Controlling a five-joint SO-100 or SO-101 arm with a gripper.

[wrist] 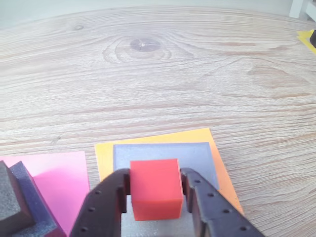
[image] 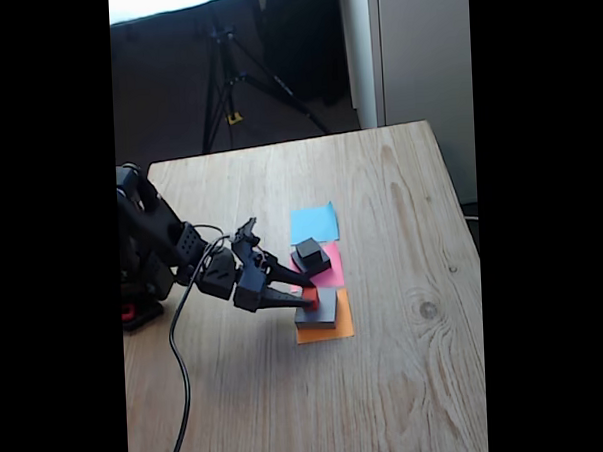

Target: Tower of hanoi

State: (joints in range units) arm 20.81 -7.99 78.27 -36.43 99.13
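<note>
My gripper (wrist: 155, 175) is shut on the tiny red cube (wrist: 155, 192), one finger on each side. The cube is over the large flat grey block (wrist: 165, 153), which lies on an orange paper square (wrist: 148, 140); I cannot tell whether cube and block touch. In the fixed view the gripper (image: 307, 298) reaches in from the left to the red cube (image: 310, 296) at the grey block (image: 325, 307). The small black cube (image: 309, 249) sits on the medium black block (image: 315, 262) on the pink paper (image: 331, 273). Both also appear at the wrist view's lower left, small cube (wrist: 9, 200) on medium block (wrist: 37, 212).
A blue paper square (image: 313, 223) lies beyond the pink one, with nothing on it. The arm's base (image: 143, 253) and its cable (image: 180, 371) are at the table's left edge. A tripod (image: 230, 84) stands behind the table. Bare wood stretches to the right and front.
</note>
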